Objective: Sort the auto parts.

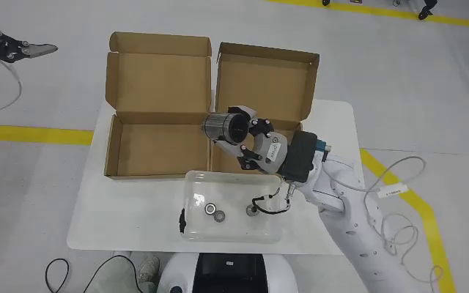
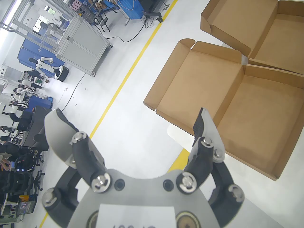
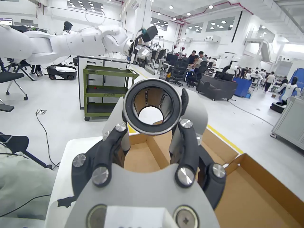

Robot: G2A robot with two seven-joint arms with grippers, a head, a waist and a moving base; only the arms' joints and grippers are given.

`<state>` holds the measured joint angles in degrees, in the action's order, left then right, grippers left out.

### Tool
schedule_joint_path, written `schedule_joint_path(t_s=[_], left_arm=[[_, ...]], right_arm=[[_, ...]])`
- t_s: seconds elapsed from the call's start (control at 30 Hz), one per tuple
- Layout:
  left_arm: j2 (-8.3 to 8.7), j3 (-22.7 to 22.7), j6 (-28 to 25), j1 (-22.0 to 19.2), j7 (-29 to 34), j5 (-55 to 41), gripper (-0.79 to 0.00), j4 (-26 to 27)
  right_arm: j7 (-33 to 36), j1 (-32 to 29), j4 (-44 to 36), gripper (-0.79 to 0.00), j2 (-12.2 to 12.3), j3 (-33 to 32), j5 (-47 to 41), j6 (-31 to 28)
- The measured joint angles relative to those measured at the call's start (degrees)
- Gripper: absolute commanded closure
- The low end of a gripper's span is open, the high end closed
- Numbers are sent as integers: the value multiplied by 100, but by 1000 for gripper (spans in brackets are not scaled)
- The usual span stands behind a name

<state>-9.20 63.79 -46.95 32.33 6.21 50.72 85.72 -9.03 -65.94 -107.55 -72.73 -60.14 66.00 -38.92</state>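
My right gripper is shut on a metal cylindrical bearing, holding it in the air on its side above the edge where the two open cardboard boxes meet. In the right wrist view the bearing shows its hollow bore between the fingers of the right gripper. The left box and the right box both look bare inside. My left gripper hangs off the table's far left over the floor; in its own view the left gripper is open with nothing in it.
A clear plastic tray stands at the table's front edge. It holds a small ring bearing, a small metal part and a black strip. Box lids stand open toward the back.
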Motion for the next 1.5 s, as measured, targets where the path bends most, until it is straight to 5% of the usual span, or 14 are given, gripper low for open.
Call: schedule_joint_path(t_s=[0.27, 0.73, 1.2, 1.5], left_arm=[[0, 0, 0, 0, 0, 0, -785, 0], [0, 0, 0, 0, 0, 0, -785, 0], [0, 0, 0, 0, 0, 0, -785, 0], [0, 0, 0, 0, 0, 0, -785, 0]], right_arm=[[672, -193, 206, 0, 15, 306, 688, 151], [1915, -591, 594, 0, 1, 545, 1358, 1351], [3118, 676, 1882, 0, -220, 858, 636, 1279], [3074, 1186, 2897, 0, -435, 1310, 503, 1565]])
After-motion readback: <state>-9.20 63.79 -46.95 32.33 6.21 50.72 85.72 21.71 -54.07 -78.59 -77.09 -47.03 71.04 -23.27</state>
